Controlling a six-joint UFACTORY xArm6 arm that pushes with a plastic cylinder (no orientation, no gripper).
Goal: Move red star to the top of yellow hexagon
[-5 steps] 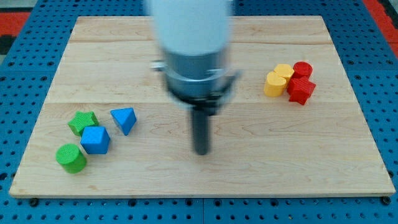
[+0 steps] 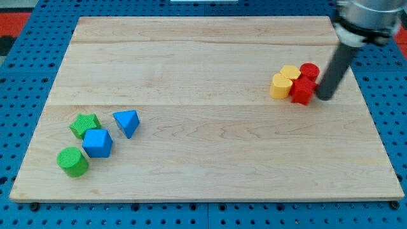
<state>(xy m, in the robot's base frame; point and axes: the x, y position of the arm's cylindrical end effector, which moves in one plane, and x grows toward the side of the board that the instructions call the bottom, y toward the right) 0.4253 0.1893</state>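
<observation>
Red star [image 2: 302, 91]: a chunky, notched red block, matte, standing in the cluster toward the view's right, in the upper half of the bench [image 2: 203, 51]. It touches a heart-like yellow block [image 2: 279, 86] on its left side, with the yellow hexagon just above that and a red cylinder [image 2: 310, 71] just above the star; all four sit packed together. So the star lies to the right of the hexagon, slightly lower in the view, not above it. Arm: I see the dark rod coming down from the view's top right corner, leaning a little leftward, its housing cut off by the edge. My tip [image 2: 325, 97] rests at the star's right side, touching or nearly so; I cannot tell which. I run no gripper on this rig, so there is nothing spread or pressed together to report, only the bare rod. Other stock, well apart at the view's lower left: green star-like block [image 2: 84, 124], blue block with flat faces [image 2: 97, 142], blue triangle [image 2: 127, 122], green cylinder [image 2: 72, 161].
</observation>
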